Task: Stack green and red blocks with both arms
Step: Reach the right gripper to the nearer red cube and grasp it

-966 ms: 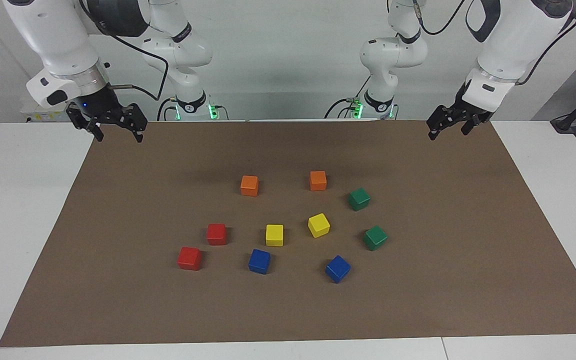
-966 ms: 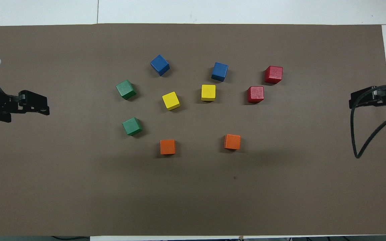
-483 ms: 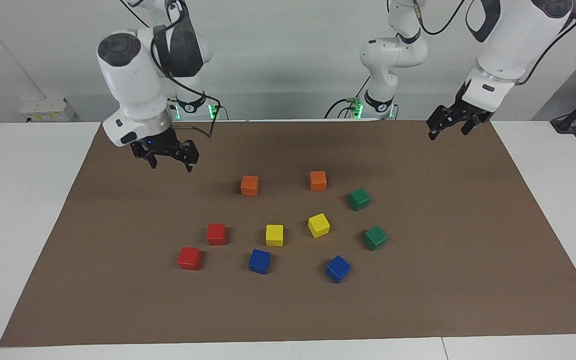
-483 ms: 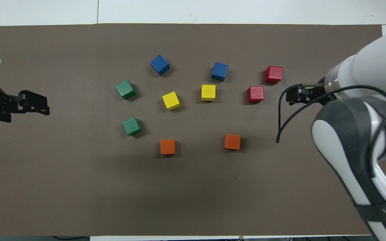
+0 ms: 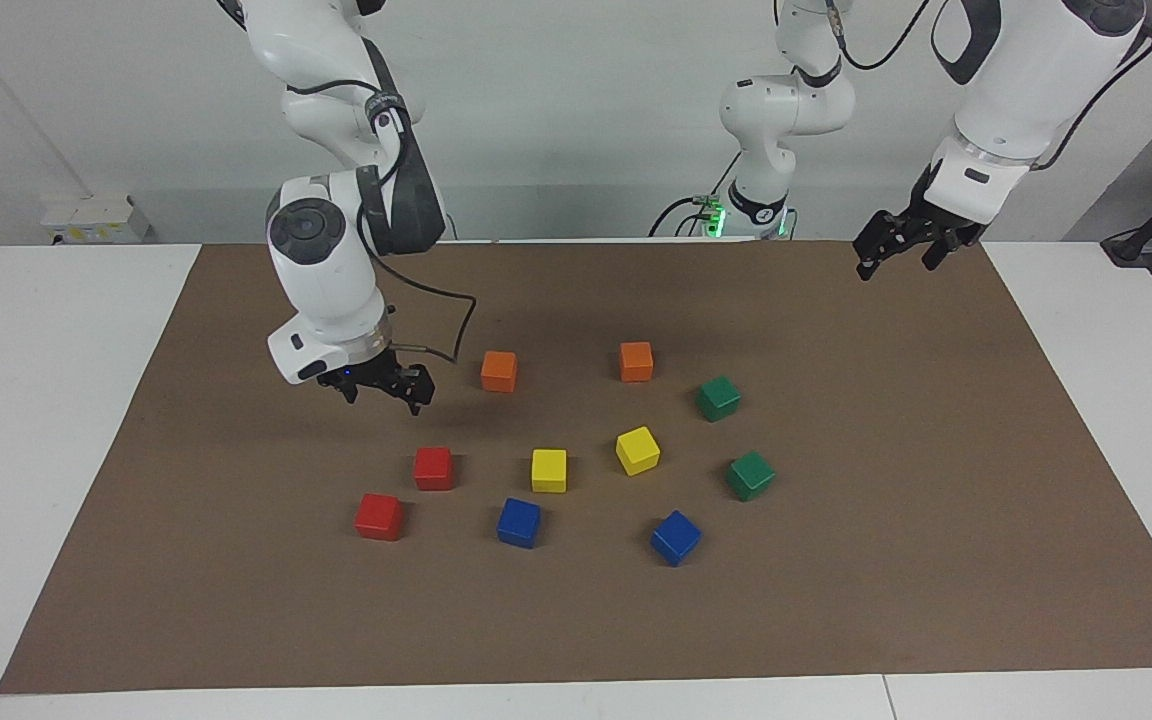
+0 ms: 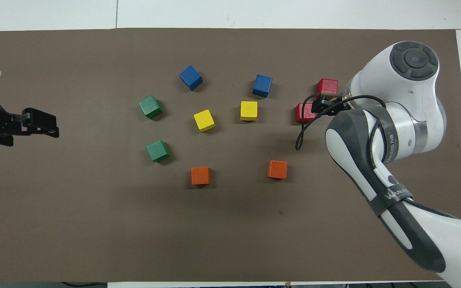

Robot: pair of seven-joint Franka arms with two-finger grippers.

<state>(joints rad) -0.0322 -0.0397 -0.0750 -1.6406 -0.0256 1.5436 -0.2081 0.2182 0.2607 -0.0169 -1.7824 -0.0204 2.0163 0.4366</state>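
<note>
Right gripper [image 5: 383, 390] now over red cubes [image 5: 433, 468], fingers spread, empty. Left gripper [image 5: 904, 250] waits, spread. Cubes look light, rigid; pinch flat sides.

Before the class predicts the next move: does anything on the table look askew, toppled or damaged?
Nothing stands out. All ten blocks sit flat and apart on the brown mat, a few turned at angles; none is stacked, tipped or broken.
</note>
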